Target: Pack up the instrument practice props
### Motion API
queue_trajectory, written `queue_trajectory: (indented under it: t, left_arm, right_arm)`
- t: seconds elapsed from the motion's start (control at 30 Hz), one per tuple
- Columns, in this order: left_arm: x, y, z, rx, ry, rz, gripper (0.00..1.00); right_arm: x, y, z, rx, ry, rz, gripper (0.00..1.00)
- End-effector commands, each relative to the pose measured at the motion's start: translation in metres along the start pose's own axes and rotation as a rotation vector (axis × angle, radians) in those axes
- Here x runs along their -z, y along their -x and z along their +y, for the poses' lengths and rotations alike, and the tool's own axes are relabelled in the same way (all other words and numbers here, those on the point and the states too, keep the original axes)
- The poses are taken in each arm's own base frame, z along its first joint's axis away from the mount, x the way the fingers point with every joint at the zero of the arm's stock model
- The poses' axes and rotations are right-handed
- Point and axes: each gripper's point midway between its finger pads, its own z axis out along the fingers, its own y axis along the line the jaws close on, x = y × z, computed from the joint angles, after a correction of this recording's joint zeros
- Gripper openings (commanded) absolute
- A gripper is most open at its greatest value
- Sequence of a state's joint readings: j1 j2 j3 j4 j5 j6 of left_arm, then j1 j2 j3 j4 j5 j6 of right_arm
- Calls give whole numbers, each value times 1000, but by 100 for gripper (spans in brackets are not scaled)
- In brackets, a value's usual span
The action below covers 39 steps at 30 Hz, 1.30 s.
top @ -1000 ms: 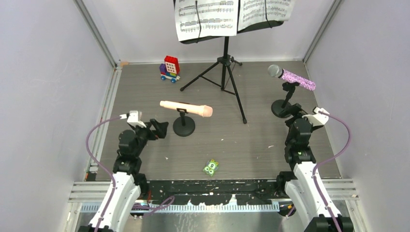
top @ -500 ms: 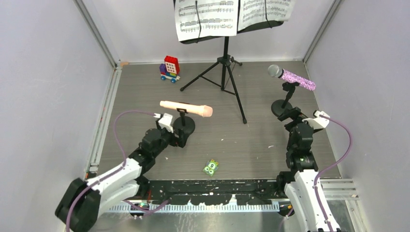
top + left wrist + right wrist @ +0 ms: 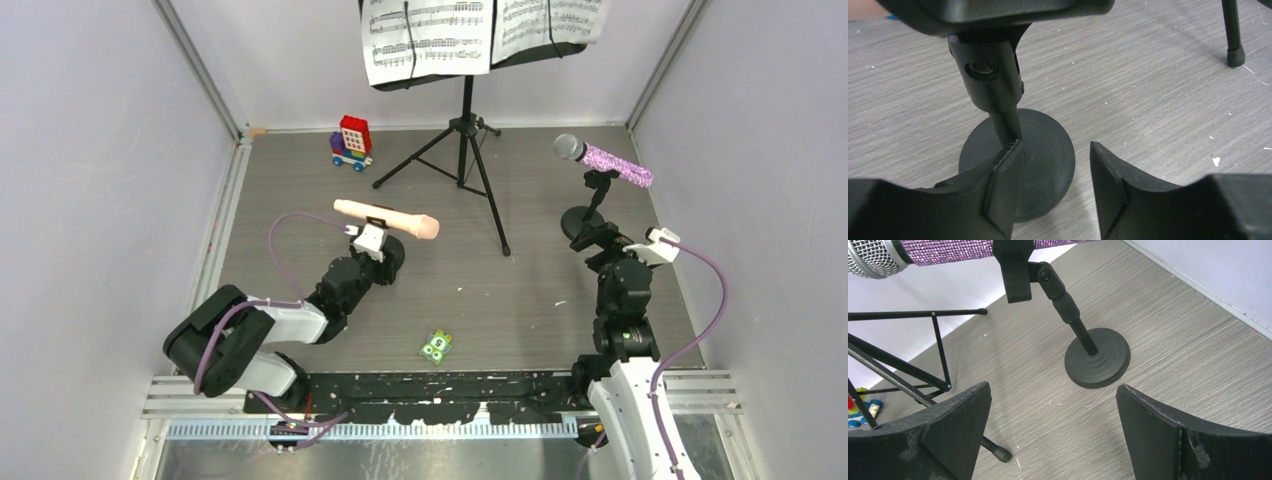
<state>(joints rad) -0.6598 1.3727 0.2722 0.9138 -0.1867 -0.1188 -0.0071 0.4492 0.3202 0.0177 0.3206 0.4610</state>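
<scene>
Beside mic mount (image 3: 1006, 124), parted left claw (image 3: 1055, 146)

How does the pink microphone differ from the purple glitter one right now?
The pink microphone is plain pink all over; the purple glitter microphone sparkles and has a silver mesh head. The pink microphone sits left of centre, the open left gripper right at the left mount; the purple glitter microphone sits near the right wall, the open right gripper short of the right mount. Both lie roughly level, clipped on short black round-based mounts.
</scene>
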Motion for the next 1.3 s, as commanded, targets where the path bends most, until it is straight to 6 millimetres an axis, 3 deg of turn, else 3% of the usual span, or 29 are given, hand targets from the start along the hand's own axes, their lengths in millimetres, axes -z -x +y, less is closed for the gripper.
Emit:
queue_trajectory:
  t: [0.0,0.07,0.2,0.37,0.67,0.87,1.0,1.13,1.27]
  left_arm:
    - [-15,50,3,12,39,-185,49]
    - [-19,48,1,10,32,-182,45]
    - [-24,47,3,5,52,-178,24]
    - [-23,46,16,15,121,-206,21]
    - [-30,41,23,3,164,-201,0]
    - [-27,49,34,-52,220,-171,0]
    - [-16,69,38,-102,228,-185,0]
    - [-2,79,73,-101,324,-166,0]
    - [9,75,102,-59,357,-163,0]
  right_arm:
    - [2,30,21,1,67,-62,99]
    - [1,31,24,2,78,-60,99]
    - [-1,29,25,4,79,-55,99]
    - [-1,25,23,5,80,-50,99]
    - [0,28,26,7,92,-56,99]
    - [0,28,26,15,91,-56,99]
    - [-1,28,26,13,92,-55,99]
    - [-3,28,30,1,105,-50,99]
    - [-5,26,32,-2,112,-43,99]
